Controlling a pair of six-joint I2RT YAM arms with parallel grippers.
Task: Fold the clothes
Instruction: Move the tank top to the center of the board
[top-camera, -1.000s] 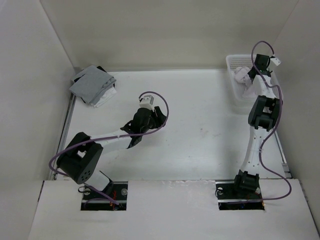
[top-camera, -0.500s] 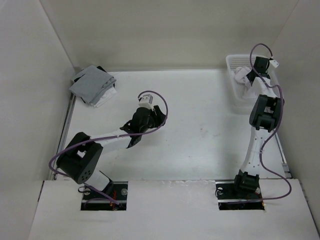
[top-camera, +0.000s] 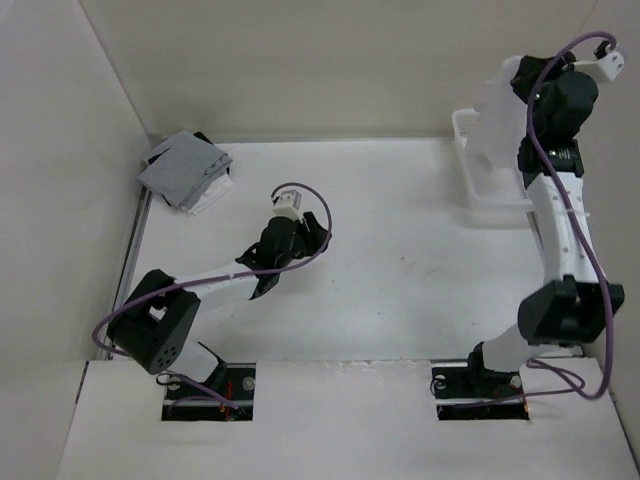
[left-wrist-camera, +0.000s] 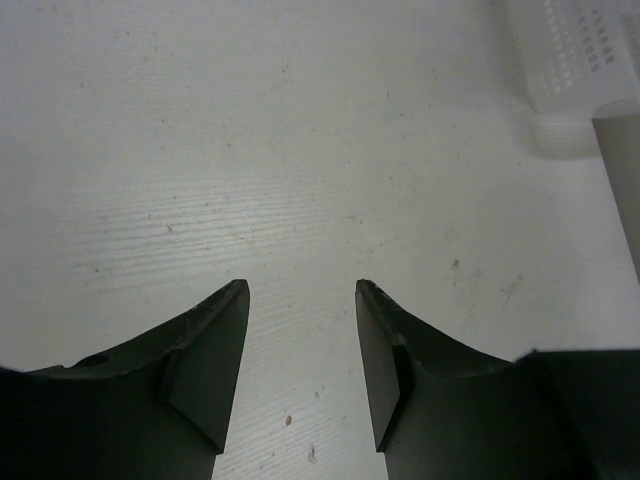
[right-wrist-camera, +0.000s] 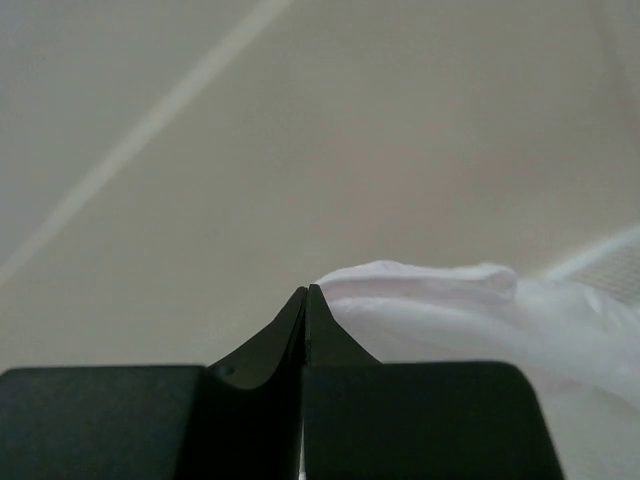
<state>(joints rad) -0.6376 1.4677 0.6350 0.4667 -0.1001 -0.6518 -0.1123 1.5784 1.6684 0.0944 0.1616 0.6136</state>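
Since the right jaws are clamped fully shut on only a thin edge of the soft white, faintly pink garment (top-camera: 494, 130), it could slip free and drop. The garment hangs high at the far-right corner, draping down over the white plastic mesh basket (top-camera: 462, 160). Its low hem could snag the rim and tip or drag the basket. Can't tell what else is in the basket. Left jaws are partly open, holding nothing, low over the white surface (top-camera: 400, 260), well apart from the garment.

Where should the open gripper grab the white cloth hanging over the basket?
Probably a lower hanging edge of the clothes, coming from the left side. The right gripper pinches its top, so it droops over the basket, and the open left gripper is on that side.
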